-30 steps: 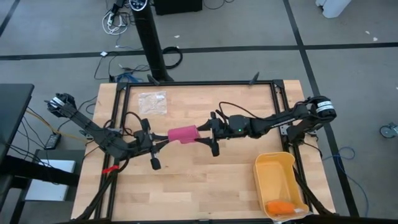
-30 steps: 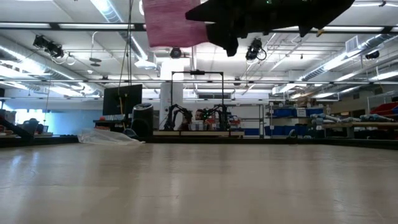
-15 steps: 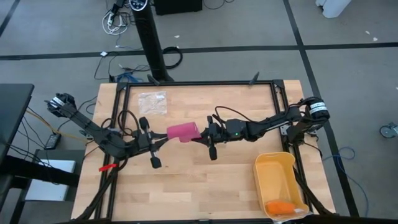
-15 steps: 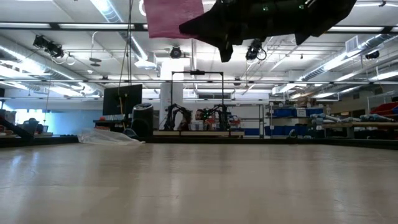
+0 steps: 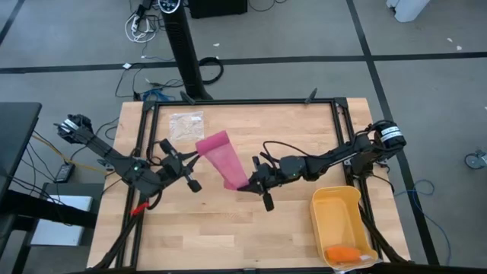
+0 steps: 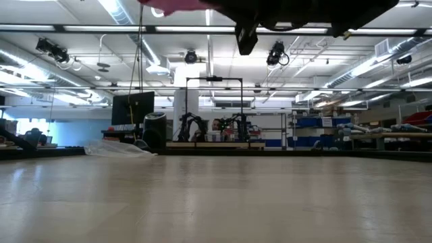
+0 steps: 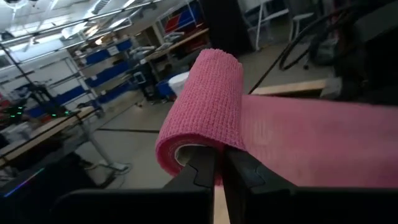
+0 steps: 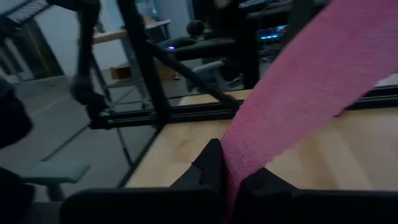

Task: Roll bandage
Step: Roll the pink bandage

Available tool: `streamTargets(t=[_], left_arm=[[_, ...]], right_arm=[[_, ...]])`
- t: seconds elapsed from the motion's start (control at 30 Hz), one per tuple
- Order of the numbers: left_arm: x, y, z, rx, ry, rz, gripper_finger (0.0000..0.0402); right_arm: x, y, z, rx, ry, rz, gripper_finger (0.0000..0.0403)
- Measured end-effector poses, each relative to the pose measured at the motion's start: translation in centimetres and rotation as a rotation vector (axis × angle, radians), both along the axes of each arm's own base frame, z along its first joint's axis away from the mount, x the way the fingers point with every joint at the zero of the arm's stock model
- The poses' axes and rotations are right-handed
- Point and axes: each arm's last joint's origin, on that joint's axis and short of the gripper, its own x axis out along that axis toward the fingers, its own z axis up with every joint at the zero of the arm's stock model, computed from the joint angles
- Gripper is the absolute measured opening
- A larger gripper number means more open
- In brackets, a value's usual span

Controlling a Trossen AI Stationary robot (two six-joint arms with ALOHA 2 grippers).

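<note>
The pink bandage (image 5: 223, 161) hangs above the table's middle as a slanting flat band, with a small roll (image 7: 200, 111) at its far-left end. My left gripper (image 5: 196, 156) is shut on that rolled end. My right gripper (image 5: 245, 184) is shut on the band's other, near-right end. In the low view only a pink edge of the bandage (image 6: 177, 5) and a dark arm show at the top. My left gripper pinches the roll's open end (image 7: 205, 150) between its two fingers, coming level from the table's left. The roll is lifted clear and the band runs off it toward the other arm. My right gripper pinches the band's free end (image 8: 239, 163) between its two fingers, coming from the table's right and lying at a steep angle to the band. The band rises away from the fingers in a straight, flat stretch, clear of the table.
A clear plastic bag (image 5: 186, 124) lies at the far left of the table. A yellow bin (image 5: 335, 204) at the near right corner holds a small orange object (image 5: 342, 253). A black frame (image 5: 243, 103) borders the table.
My right gripper has shut on the bandage's free end and gone toward the near edge with it. My left gripper has drawn back toward the far left with the roll. The bandage has been drawn out from a short stub into a longer slanting band.
</note>
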Motion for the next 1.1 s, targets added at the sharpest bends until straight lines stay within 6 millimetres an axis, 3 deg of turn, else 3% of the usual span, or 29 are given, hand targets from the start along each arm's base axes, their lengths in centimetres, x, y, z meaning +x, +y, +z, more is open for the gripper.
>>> streamTargets(t=[0.4, 0.73, 1.1], left_arm=[[2.2, -0.5, -3.3, 0.106, 0.173, 0.031, 0.0016], [3.4, -1.5, -5.1, 0.122, 0.256, -0.091, 0.0016], [4.2, -3.2, -5.4, 0.146, 0.252, -0.242, 0.0016]], right_arm=[[0.8, 1.2, 4.0, 0.014, -0.064, 0.037, 0.0002], [0.4, 0.8, 7.9, -0.04, -0.1, -0.026, 0.0001], [0.6, -0.2, 8.6, -0.073, -0.098, -0.141, 0.0001]])
